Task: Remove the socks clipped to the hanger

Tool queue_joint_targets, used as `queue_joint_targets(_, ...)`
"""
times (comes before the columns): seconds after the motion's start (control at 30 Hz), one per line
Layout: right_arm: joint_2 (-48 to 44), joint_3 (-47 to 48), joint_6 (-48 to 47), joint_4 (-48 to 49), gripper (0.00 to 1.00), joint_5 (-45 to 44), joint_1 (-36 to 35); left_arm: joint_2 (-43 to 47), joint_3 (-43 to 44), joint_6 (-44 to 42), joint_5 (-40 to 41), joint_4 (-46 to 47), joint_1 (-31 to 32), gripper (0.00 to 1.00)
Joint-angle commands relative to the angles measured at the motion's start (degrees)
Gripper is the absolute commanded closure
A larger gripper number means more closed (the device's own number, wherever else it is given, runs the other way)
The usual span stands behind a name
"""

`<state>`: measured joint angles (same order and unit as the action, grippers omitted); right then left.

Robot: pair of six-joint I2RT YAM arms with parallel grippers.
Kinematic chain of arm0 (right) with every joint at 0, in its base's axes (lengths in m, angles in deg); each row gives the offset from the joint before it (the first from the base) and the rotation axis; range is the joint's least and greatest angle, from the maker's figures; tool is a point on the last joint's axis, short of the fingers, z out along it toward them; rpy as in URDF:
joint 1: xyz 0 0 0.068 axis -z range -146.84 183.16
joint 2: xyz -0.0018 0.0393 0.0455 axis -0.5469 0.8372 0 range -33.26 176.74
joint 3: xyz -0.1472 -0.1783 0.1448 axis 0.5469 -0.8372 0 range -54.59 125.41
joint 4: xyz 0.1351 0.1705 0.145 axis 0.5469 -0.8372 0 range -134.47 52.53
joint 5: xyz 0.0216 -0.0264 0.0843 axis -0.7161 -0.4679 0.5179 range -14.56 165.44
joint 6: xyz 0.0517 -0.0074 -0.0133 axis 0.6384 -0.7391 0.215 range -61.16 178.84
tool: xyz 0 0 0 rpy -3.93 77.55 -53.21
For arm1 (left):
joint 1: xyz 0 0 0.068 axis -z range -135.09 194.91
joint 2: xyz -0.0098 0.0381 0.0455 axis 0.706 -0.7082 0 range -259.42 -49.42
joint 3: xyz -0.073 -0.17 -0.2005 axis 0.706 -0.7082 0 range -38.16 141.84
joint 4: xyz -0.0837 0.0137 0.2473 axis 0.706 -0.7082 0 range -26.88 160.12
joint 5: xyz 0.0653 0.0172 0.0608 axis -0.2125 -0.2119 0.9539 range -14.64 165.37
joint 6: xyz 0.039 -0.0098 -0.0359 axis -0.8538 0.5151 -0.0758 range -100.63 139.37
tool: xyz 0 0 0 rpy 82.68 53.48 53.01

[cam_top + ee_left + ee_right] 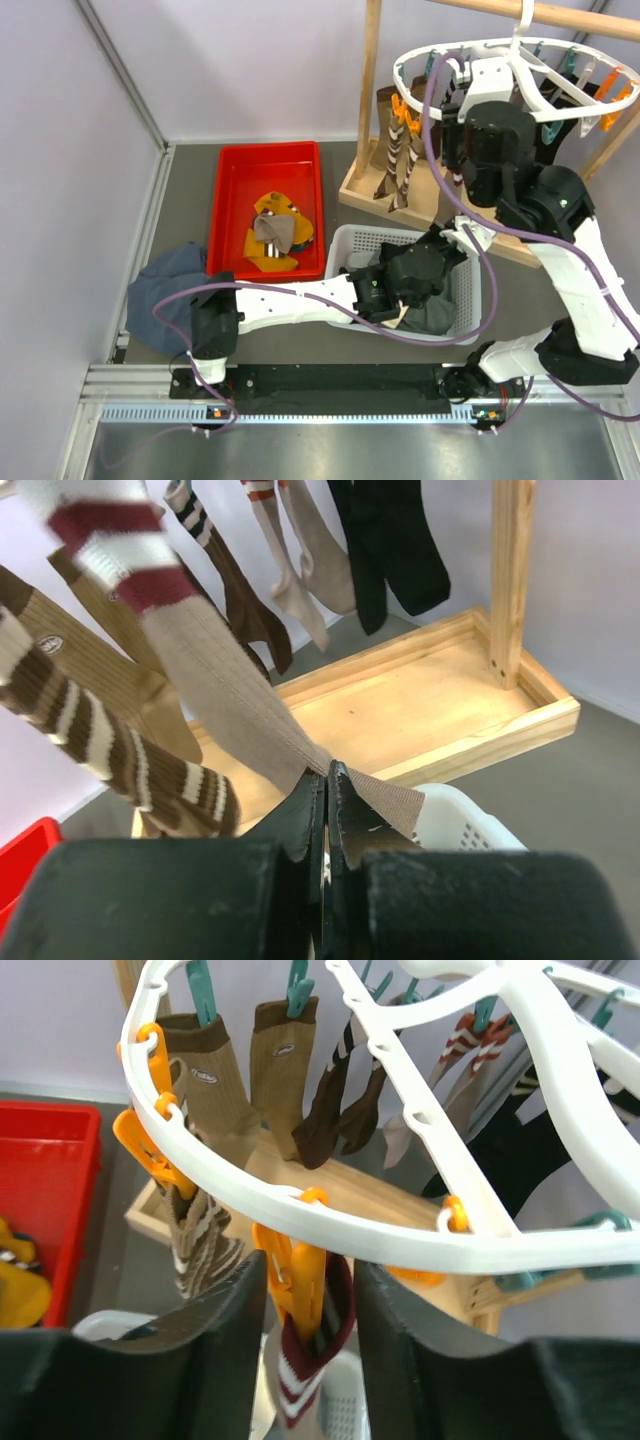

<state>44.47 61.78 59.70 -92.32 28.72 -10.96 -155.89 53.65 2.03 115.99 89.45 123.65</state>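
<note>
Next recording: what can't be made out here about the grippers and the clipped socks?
Top view: left gripper and right gripper fingertips, hidden under their black wrists.
Left wrist view: the clip of the pinched beige ribbed sock, beyond the top edge; its striped cuff is blurred.
Right wrist view: the maroon striped sock under the orange plastic clip, cut off by the bottom edge.
</note>
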Motion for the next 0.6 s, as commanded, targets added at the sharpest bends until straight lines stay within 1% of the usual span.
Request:
queue_joint_targets(0.0, -1.01, 7.79, 4.67, -7.53, 0.56, 2.41, -0.53, -0.84, 1.00, -2.69, 1.83, 2.82, 0.54, 1.00)
queue_joint_targets(0.07, -1.00, 9.04, 5.90, -9.22, 0.54, 2.77, -0.62, -1.01, 1.44, -3.31, 1.74, 2.82, 0.54, 1.00)
queue_joint_targets(0.23, -0.30, 9.22, 5.20, -8.87, 0.49, 2.25, -0.71, -2.42, 2.67, -4.80, 2.53, 2.55, 0.62, 1.00)
queue_joint_targets(0.4, 0.22, 9.31, 2.92, -7.20, 0.48, -4.33, -4.13, -3.73, 4.07, -6.03, 3.76, 2.11, 0.80, 1.00)
queue_joint_targets(0.57, 2.60, 10.62, 3.18, -10.01, 0.47, -11.44, -5.28, -4.62, 5.22, -8.05, 4.82, 2.37, 1.24, 1.00)
